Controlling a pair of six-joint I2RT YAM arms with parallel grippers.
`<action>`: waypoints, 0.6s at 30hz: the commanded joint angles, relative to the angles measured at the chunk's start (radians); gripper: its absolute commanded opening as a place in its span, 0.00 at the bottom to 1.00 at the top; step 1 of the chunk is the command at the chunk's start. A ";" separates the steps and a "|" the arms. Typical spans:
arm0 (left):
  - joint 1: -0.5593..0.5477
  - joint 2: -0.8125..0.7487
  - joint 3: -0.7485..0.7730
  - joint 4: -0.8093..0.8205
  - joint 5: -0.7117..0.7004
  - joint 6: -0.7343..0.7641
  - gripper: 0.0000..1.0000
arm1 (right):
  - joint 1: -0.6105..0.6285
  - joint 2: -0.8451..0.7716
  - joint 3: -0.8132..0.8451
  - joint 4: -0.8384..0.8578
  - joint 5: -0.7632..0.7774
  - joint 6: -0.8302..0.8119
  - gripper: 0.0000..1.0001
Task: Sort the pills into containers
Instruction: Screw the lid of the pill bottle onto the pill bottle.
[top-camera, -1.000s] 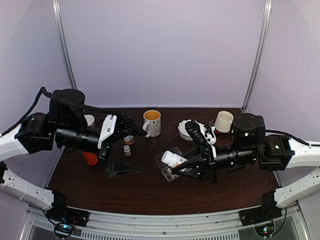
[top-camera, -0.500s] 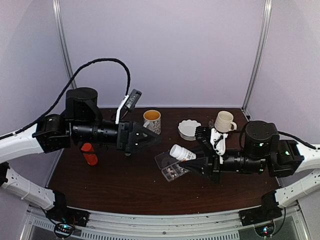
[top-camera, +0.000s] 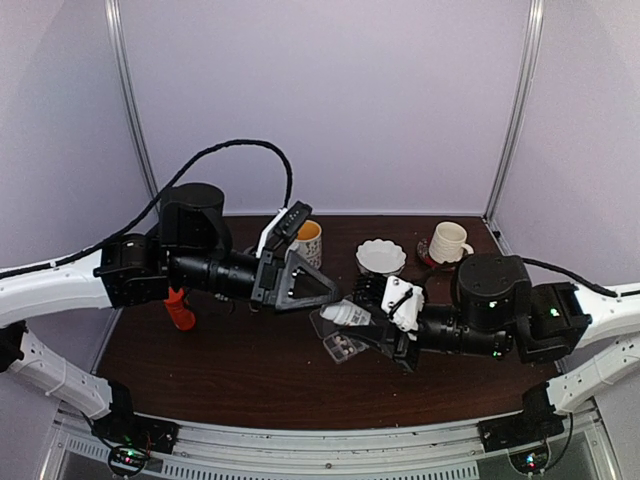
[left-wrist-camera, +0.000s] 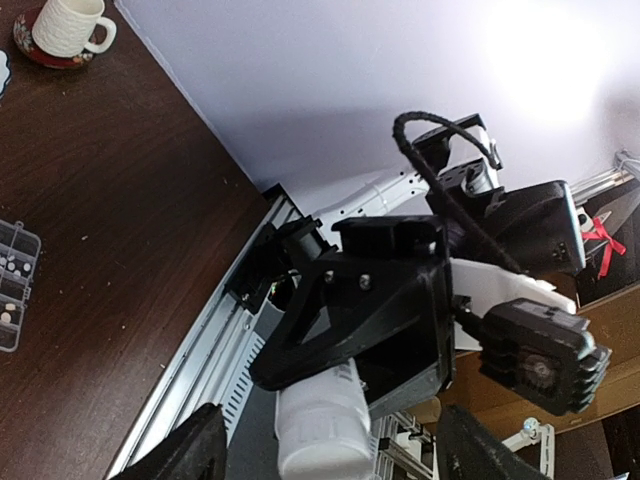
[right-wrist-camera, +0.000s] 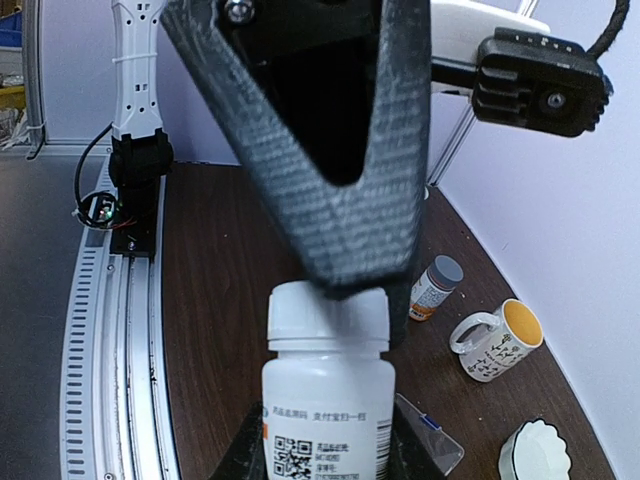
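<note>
The table (top-camera: 240, 375) is a dark brown wood-grain surface, closed in by pale lavender walls (top-camera: 320, 100) with a metal post (top-camera: 130, 110) running up each back corner. An aluminium rail (top-camera: 330, 445) carrying the arm bases runs along the near edge.

Near the middle of the table lies the clear pill box (top-camera: 345, 348). Its lid is raised, and the pills (left-wrist-camera: 8, 313) show as pale specks in its compartments (left-wrist-camera: 22, 250).

High above the box, the right gripper (top-camera: 363, 321) is clamped on a white bottle (right-wrist-camera: 328, 400), with its fingers (right-wrist-camera: 250, 455) pressed against the sides of the labelled body. From above the bottle is held nearly level, its white cap (right-wrist-camera: 328, 315) on and pointing toward the left arm.

The left gripper (top-camera: 328, 294) meets it there. Its fingers (left-wrist-camera: 185, 455) are spread wide on either side of the cap, with a clear gap on both sides in the left wrist view. In the right wrist view one finger's tip overlaps the cap, and whether they touch cannot be told.

Toward the back of the table stand a floral mug (top-camera: 305, 240) with a yellow inside, a white scalloped dish (top-camera: 380, 256) and a cream mug (top-camera: 447, 242) on a red saucer (left-wrist-camera: 30, 45). An orange bottle (top-camera: 180, 312) sits on the left, partly hidden by the left arm. A small orange vial (right-wrist-camera: 435, 286) with a grey cap stands near the floral mug.
</note>
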 joint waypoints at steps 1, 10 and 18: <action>-0.002 0.023 0.024 -0.007 0.032 -0.008 0.73 | 0.005 -0.001 0.038 0.031 0.049 -0.020 0.00; -0.001 0.027 0.024 0.000 0.033 -0.004 0.74 | 0.006 0.007 0.030 0.007 0.068 -0.012 0.00; -0.001 0.023 0.030 0.000 0.029 -0.005 0.75 | 0.007 0.012 0.022 -0.010 0.074 -0.009 0.00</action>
